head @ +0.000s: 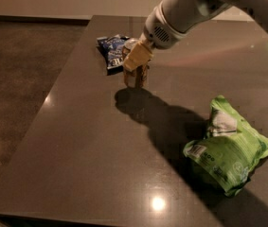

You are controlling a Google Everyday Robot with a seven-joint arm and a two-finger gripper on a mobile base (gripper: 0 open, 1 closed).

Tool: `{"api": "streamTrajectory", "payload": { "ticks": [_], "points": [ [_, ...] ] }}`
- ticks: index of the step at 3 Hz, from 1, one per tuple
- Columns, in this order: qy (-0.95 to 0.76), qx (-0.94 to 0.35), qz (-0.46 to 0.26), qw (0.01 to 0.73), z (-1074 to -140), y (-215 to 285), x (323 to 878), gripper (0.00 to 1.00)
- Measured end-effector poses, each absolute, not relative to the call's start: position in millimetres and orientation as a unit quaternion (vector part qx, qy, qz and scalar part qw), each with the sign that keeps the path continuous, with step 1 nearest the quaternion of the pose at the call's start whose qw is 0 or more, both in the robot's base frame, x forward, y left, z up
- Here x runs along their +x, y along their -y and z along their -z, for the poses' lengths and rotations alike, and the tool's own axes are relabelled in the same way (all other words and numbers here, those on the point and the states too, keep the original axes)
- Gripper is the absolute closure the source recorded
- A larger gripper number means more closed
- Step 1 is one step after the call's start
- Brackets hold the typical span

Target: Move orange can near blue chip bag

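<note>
Gripper (pixel 137 59) clamps small orange-brown metal can (pixel 137 78), just beside dark blue crinkled chip bag (pixel 111 48); set it down upright, release gently.

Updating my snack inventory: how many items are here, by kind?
Chip bags: 2, the blue chip bag and a green bag
Cans: 1, the orange can, held by the gripper just right of the blue chip bag
Total: 3
</note>
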State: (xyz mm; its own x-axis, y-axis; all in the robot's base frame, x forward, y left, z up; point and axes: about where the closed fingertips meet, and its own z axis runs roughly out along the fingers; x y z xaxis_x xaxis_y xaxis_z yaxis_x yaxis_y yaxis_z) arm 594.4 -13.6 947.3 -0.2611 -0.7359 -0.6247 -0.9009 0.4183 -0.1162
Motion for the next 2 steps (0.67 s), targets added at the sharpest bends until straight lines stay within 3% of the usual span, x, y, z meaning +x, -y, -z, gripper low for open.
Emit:
{"api": "streamTrajectory", "payload": {
  "ticks": [2],
  "points": [
    [-0.805,-0.491,-0.125,0.308,-930,13,645,1.00]
  ]
}}
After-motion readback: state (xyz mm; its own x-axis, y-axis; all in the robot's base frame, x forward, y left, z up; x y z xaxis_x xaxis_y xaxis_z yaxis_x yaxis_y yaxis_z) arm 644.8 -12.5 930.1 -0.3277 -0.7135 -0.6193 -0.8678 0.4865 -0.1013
